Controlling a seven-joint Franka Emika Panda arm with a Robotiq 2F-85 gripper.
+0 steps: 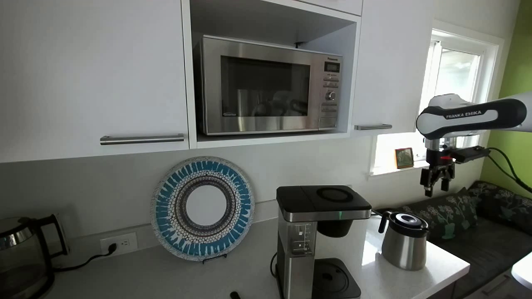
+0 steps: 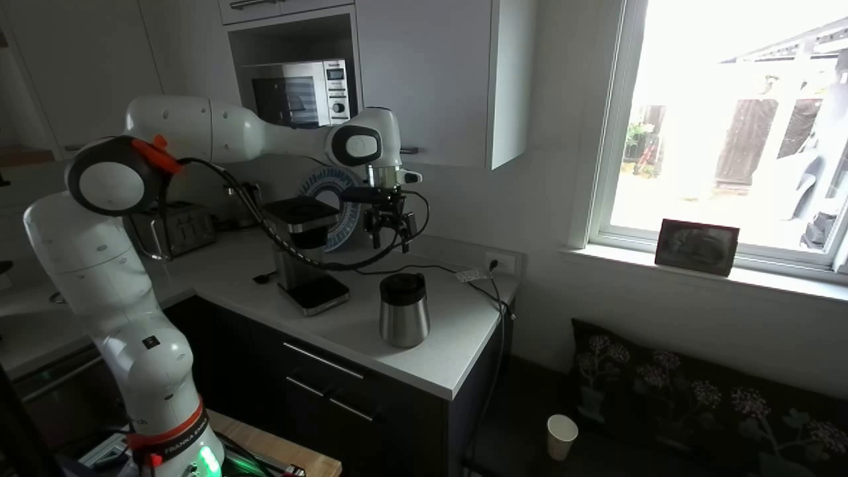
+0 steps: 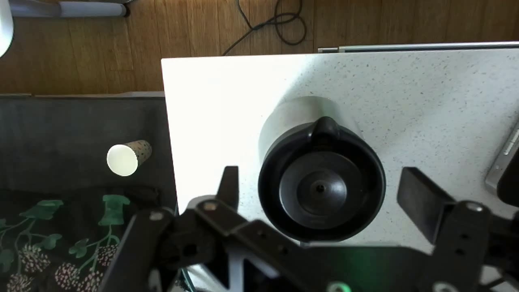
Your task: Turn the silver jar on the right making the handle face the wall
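Note:
The silver jar, a steel jug with a dark top, stands upright near the counter's end in both exterior views [image 1: 404, 251] [image 2: 404, 322]. Its dark handle [image 1: 384, 222] shows at its upper left in an exterior view; elsewhere it is hidden. The white wall [image 2: 550, 205] runs behind the counter. My gripper [image 1: 436, 187] hangs fingers-down above the jar, apart from it; it also shows in an exterior view [image 2: 391, 240]. In the wrist view my gripper [image 3: 319, 182] is wide open and empty, its fingers to either side of the jar's black lid [image 3: 320, 221], spout toward the top.
The coffee machine [image 1: 323, 203] stands beside the jar on the counter [image 2: 457, 351]. A cable [image 2: 424, 267] runs behind the jar to a socket [image 2: 500, 261]. A round patterned plate [image 1: 242, 207] leans on the wall. A paper cup [image 2: 561, 434] stands on the bench below.

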